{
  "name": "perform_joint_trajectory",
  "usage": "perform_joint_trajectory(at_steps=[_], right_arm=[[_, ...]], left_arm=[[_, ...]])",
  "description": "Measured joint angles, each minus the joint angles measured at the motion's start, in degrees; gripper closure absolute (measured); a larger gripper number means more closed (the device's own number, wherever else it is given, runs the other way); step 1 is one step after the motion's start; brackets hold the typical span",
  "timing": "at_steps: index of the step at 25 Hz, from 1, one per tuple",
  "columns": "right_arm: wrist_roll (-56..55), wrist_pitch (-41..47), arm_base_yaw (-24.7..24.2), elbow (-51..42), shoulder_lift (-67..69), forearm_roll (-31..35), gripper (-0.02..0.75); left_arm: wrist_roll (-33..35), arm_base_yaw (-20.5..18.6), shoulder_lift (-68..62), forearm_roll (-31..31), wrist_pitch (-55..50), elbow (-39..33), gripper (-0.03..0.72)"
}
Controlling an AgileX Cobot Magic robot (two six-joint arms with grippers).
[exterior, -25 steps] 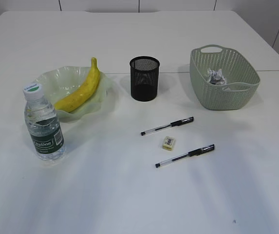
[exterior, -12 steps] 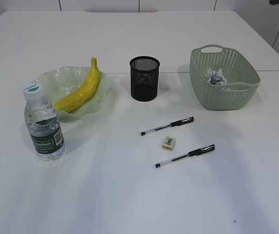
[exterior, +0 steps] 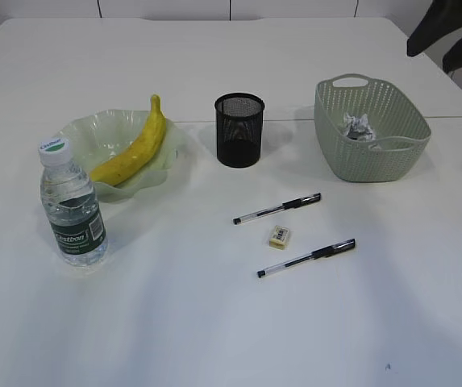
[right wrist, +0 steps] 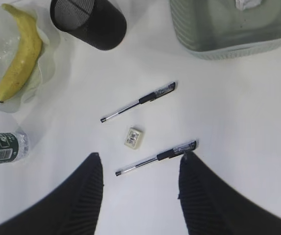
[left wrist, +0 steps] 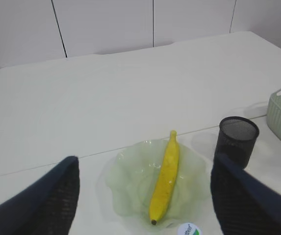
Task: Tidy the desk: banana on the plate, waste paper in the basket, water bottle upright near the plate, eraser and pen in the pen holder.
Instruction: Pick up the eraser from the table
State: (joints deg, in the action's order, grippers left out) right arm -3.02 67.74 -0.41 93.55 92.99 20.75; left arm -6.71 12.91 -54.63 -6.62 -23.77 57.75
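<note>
**A:** Which step are we on?

**B:** By the look of it, the stationery. The banana (exterior: 131,151) already lies on the plate (exterior: 81,133), the waste paper (exterior: 357,126) sits inside the basket (exterior: 372,165), and the water bottle (exterior: 71,205) stands upright just beside the plate. What remains loose on the bench (exterior: 214,322) is the eraser (exterior: 279,236) and two pens.

**A:** And the grippers?

**B:** The right gripper (right wrist: 140,193) hangs high above the bench with its fingers partly open, holding nothing. In its wrist view the nearer pen (right wrist: 156,157) lies just ahead of it, its capped end close to the right-hand finger (right wrist: 204,196). The eraser is a little farther ahead, near the centre line, and the farther pen (right wrist: 138,102) beyond that. The pen holder (right wrist: 89,22) is well ahead and to its left.

**A:** The left one?

**B:** The left gripper (left wrist: 142,196) is spread apart and also empty, raised over the plate, with the banana ahead between its fingers and the holder ahead to its right. I'd judge it idle for this step.

**A:** So what does the next move need?

**B:** Probably the right gripper descending onto the nearer pen or the eraser. The pen lies slantwise, so the wrist would have to turn until the fingers straddle the barrel across its width. Both items are thin and flat on the bench, so the fingertips must come nearly down to the surface before closing.
</note>
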Motion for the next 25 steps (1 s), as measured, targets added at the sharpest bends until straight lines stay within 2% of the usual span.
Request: perform_joint_trajectory(at_steps=[6,11,16,21,25], right_arm=[[-2.7,2.71,1.43,2.52,5.37,-0.75,0.36],[-4.59,3.18,7.75,5.26,10.03,-5.78,0.355],[-7.36,3.18,12.86,11.81,17.04,-9.35,0.349],[-8.13,3.18,14.81,17.31,22.3,-12.01,0.348],[-8.26,3.18,15.42,18.18,25.61,-14.56,0.348]], left_arm=[[0.0,0.0,-0.46,-2.03,-2.59,0.08,0.095],[0.0,0.0,-0.46,-4.69,-3.94,0.08,0.095],[0.0,0.0,-0.48,-6.0,-5.53,0.63,0.095],[0.0,0.0,-0.58,-6.83,-6.31,1.05,0.095],[0.0,0.0,-0.58,-7.94,-7.17,1.05,0.095]])
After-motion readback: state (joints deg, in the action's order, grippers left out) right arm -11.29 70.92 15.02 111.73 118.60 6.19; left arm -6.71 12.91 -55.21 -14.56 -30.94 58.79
